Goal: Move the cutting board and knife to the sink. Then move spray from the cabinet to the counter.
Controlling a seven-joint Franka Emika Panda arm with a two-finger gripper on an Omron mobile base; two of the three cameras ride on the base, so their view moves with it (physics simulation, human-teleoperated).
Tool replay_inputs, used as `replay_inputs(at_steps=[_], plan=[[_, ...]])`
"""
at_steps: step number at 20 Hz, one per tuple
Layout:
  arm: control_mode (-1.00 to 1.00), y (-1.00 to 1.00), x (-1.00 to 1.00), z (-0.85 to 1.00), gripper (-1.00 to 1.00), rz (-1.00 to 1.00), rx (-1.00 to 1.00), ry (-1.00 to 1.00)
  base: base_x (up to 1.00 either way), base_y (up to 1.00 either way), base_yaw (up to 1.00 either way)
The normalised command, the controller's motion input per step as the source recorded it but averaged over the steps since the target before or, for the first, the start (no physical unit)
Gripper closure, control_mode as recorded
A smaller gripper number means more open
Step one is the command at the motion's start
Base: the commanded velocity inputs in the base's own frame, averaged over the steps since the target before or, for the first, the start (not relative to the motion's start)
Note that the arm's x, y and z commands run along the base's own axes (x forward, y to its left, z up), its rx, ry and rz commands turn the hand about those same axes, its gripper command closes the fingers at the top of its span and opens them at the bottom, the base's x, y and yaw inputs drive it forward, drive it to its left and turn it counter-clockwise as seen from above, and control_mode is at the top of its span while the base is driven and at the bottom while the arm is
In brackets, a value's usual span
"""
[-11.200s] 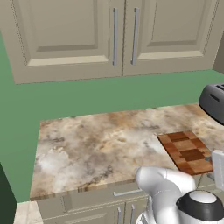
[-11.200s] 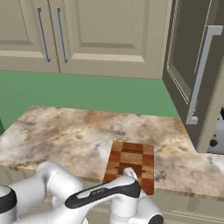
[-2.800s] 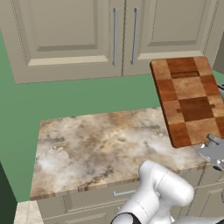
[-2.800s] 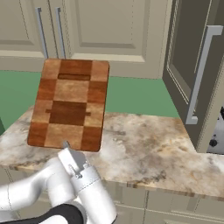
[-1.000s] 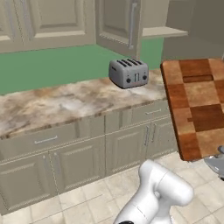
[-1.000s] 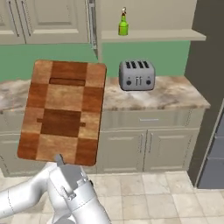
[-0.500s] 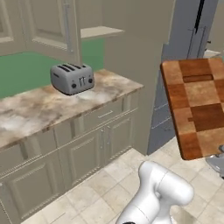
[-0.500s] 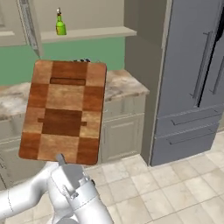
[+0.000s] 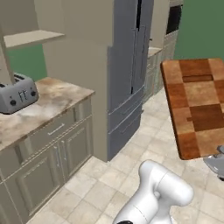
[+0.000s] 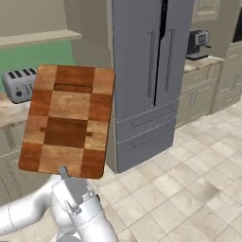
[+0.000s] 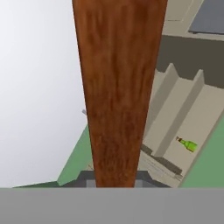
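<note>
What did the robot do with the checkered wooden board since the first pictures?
The gripper picked the checkered wooden cutting board up off the marbled counter and now holds it upright in the air. The base drove off past the silver toaster toward the tall grey fridge. The grip stays shut.

No readable text, label, brand, number or sign anywhere: none on the toaster (image 9: 17,93), the refrigerator (image 10: 142,80), the coffee machine (image 10: 198,44) or the far green bottle (image 11: 189,145), too small to read.

The end effector (image 10: 63,173) holds the cutting board (image 10: 68,120) upright before the refrigerator (image 10: 146,71).
</note>
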Motion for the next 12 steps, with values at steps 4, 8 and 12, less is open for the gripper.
replay_inputs(at_steps=[4,8,12], plan=[[1.0,0.0,0.0,0.0,1.0,0.0,0.0,0.0,0.43,-0.29,-0.53],[1.0,0.0,0.0,0.0,1.0,0.0,0.0,0.0,0.49,-0.32,-0.54],[1.0,0.0,0.0,0.0,1.0,0.0,0.0,0.0,0.66,-0.11,-0.52]])
